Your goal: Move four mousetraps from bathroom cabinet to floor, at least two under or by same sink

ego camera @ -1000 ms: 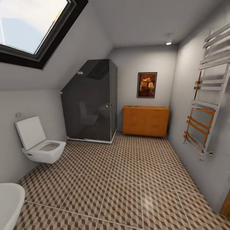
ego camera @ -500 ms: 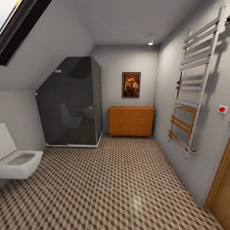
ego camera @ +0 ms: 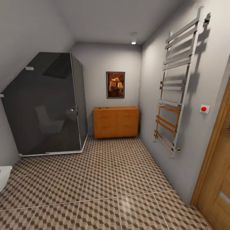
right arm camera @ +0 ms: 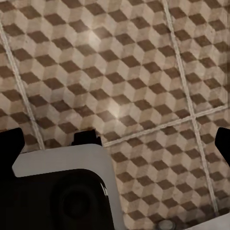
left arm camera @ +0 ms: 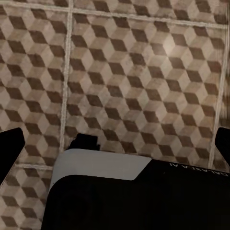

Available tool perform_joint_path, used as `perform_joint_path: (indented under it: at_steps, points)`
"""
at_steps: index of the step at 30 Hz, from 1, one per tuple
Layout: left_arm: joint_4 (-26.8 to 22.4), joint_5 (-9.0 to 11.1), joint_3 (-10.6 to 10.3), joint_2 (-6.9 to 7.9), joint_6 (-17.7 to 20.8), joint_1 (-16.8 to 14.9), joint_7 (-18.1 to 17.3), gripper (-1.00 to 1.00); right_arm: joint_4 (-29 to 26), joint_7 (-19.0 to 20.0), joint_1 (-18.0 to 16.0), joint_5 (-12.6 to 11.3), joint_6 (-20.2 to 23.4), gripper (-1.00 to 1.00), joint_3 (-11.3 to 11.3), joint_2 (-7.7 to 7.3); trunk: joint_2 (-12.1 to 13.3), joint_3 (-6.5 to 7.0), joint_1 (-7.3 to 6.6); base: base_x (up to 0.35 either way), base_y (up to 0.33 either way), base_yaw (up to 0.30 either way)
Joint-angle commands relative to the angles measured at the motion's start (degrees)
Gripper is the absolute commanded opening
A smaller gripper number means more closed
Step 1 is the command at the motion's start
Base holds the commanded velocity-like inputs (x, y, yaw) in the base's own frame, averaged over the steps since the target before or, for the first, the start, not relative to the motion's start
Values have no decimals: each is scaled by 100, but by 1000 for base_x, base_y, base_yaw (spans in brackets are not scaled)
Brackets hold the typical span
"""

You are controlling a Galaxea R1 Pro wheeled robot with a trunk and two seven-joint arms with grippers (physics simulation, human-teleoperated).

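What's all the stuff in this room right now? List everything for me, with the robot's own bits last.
cabinet: one, orange-brown, against the far wall
bathroom floor: brown, beige and white cube-pattern tiles
shower cubicle: one, dark glass, far left corner
picture: one, dark frame, on the wall above the cabinet
towel rail: one, chrome, right wall
red button: one, white plate, right wall
door: one, wooden, near right
ceiling light: one, lit
left gripper: black fingertips wide apart, over the tiles
right gripper: black fingertips wide apart, over the tiles

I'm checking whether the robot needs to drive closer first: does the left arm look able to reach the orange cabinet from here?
Probably not. The cabinet stands against the far wall, across a long stretch of bathroom floor, while the left gripper hangs open over tiles near the robot.
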Motion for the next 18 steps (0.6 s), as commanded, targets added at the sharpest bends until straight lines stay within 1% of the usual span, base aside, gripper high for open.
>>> perform_joint_path:
  at_steps: [1, 3, 7, 11, 15, 18]
  points:
    - [2, 42, -49, 0, -14, -3, 21, 100, 19, -2, -9, -46, -29, 100, 48, 0, -4, -7, 4, 322, 0, -236]
    - [2, 45, -49, 1, -10, -3, 22, 100, 15, -2, -10, -40, -25, 100, 50, -7, -4, -7, 4, 322, 0, -155]
    - [2, 49, -49, 2, 1, -3, 22, 100, 16, -2, -9, -24, -18, 100, 54, -15, -4, -7, 4, 323, 0, -71]
    - [2, 50, -49, 3, 81, -3, 23, 100, 18, -2, -9, -9, -15, 100, 56, -24, -4, -7, 4, 326, 0, -23]
    - [2, 46, -49, 3, 239, -3, 23, 100, 18, 5, -10, -2, -13, 100, 64, -28, -4, -7, 4, 328, 0, -7]
    - [2, 44, -49, 3, 263, -3, 23, 100, 18, 3, -9, 3, -10, 100, 69, -29, -4, -7, 4, 328, 0, -1]
